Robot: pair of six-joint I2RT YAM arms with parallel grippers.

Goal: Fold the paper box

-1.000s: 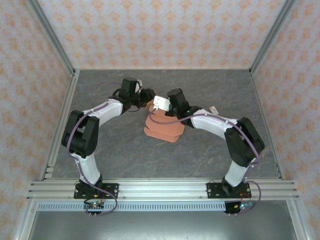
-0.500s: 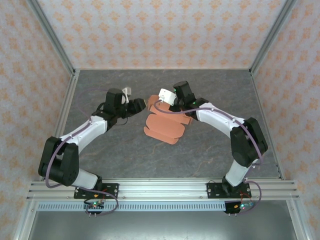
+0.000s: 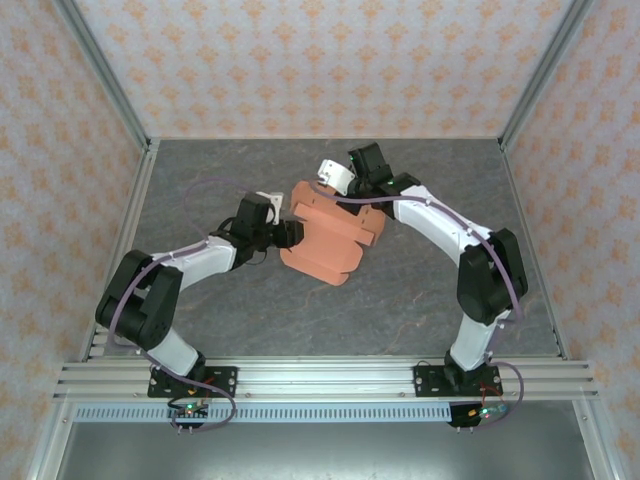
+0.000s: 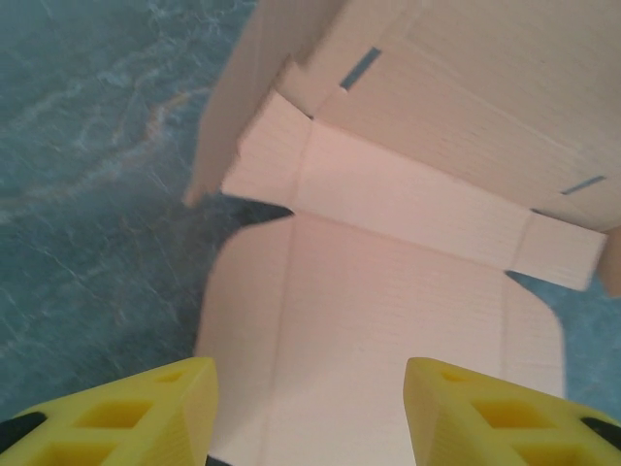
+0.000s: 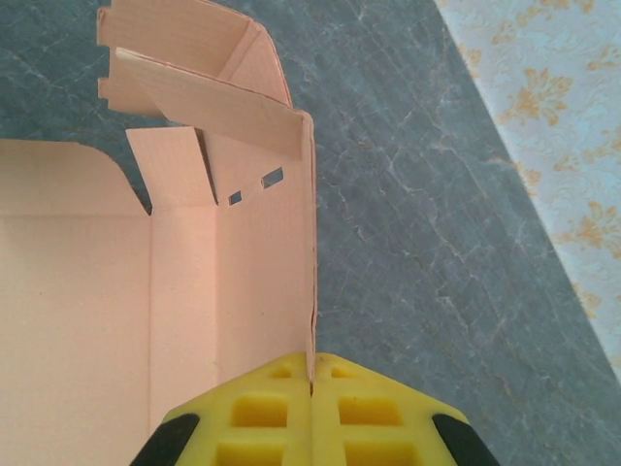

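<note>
while right jaws pinch the paper box on the grey table, left jaws gape over its flap.

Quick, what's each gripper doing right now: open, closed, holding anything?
Left gripper: open, jaws apart at a flap of the paper box.
Right gripper: closed, pinching an edge of the paper box.

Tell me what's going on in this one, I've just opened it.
Two robot arms are working on a salmon-orange paper box that lies partly folded on the grey table. The right gripper is shut on the thin edge of a raised side panel. The left gripper is open at the box's left side, its yellow fingers apart over a rounded flap it has not gripped. Flaps and tabs are not yet tucked in.
</note>
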